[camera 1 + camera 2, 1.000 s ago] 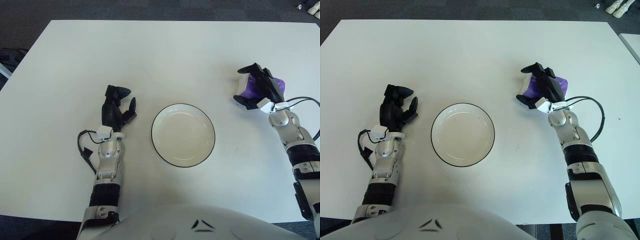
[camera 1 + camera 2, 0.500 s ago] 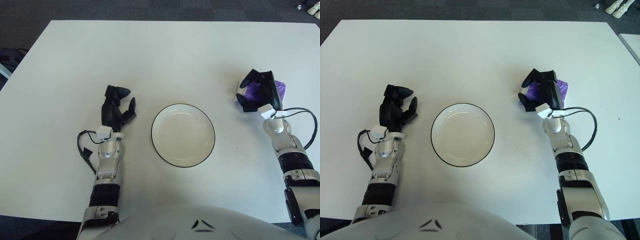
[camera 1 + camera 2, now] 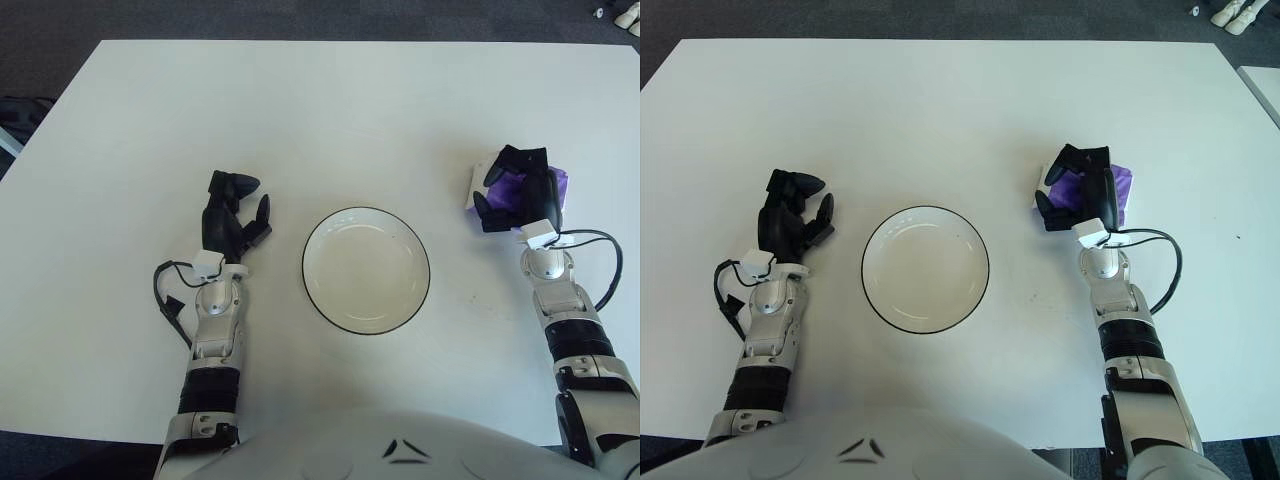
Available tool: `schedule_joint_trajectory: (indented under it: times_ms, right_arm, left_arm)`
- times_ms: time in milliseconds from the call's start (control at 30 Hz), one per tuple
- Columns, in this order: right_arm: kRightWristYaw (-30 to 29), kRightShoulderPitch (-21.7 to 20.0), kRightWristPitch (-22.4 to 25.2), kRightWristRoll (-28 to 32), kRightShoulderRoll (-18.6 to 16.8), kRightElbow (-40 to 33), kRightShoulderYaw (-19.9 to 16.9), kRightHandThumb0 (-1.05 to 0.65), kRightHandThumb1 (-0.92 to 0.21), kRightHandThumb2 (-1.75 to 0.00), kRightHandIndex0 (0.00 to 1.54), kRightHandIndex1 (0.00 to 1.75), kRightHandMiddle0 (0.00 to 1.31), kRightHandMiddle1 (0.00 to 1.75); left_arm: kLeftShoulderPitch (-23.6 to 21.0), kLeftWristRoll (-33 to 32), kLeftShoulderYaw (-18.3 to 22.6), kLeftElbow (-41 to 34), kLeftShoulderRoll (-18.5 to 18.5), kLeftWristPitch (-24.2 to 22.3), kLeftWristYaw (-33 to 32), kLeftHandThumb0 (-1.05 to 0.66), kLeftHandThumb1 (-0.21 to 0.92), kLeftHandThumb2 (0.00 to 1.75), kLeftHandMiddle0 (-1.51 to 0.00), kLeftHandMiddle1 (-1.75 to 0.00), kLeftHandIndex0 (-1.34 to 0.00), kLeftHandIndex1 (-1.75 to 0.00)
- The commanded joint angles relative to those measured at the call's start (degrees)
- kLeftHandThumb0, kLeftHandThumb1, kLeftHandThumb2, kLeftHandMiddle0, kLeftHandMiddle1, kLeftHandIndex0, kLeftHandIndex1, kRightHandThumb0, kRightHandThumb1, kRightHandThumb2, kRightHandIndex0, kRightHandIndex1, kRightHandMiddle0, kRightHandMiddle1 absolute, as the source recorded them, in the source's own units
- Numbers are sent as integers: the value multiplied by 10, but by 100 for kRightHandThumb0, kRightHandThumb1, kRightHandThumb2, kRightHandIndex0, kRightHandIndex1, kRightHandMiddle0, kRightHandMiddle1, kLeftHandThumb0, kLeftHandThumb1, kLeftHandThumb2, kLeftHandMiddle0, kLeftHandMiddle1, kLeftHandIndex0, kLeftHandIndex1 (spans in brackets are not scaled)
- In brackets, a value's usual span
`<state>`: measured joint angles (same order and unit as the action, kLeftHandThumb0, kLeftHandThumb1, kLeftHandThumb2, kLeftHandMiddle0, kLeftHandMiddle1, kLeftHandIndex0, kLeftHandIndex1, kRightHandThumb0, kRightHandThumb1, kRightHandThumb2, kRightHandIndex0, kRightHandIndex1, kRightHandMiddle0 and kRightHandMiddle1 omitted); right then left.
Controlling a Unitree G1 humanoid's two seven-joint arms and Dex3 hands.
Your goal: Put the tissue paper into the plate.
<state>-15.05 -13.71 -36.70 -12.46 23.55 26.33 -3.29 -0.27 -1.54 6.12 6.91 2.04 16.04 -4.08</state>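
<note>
A white plate (image 3: 366,269) with a dark rim sits at the middle of the white table (image 3: 330,110). To its right, my right hand (image 3: 512,189) has its black fingers curled over a purple and white tissue pack (image 3: 520,186); the hand hides most of the pack. Whether the pack is off the table I cannot tell. My left hand (image 3: 232,215) shows left of the plate with its fingers relaxed and nothing in them.
The table's far edge meets a dark floor. A black cable (image 3: 598,270) loops beside my right forearm. A small white object (image 3: 630,15) lies on the floor at the top right corner.
My right hand has closed its fingers over the tissue pack and its forearm has swung inward to stand more upright. The left hand has not moved.
</note>
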Motion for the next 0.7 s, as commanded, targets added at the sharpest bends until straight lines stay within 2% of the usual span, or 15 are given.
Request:
schedule_joint_trajectory:
  times_ms: [0, 233, 667]
  right_arm:
    - [8, 36, 13, -9, -19, -3, 6, -63, 0, -171, 140, 175, 89, 175]
    - [-10, 30, 13, -43, -8, -48, -6, -62, -1, -170, 141, 175, 88, 175]
    - [1, -1, 9, -62, 13, -119, -25, -63, 0, -171, 142, 175, 88, 175]
  left_arm:
    - [27, 4, 0, 24, 0, -18, -3, 0, 72, 71, -40, -138, -34, -175]
    - [26, 4, -2, 21, 2, -24, -5, 0, 72, 70, -40, -137, -34, -175]
    - [25, 6, -2, 27, 6, -19, -8, 0, 76, 65, -39, -137, -31, -175]
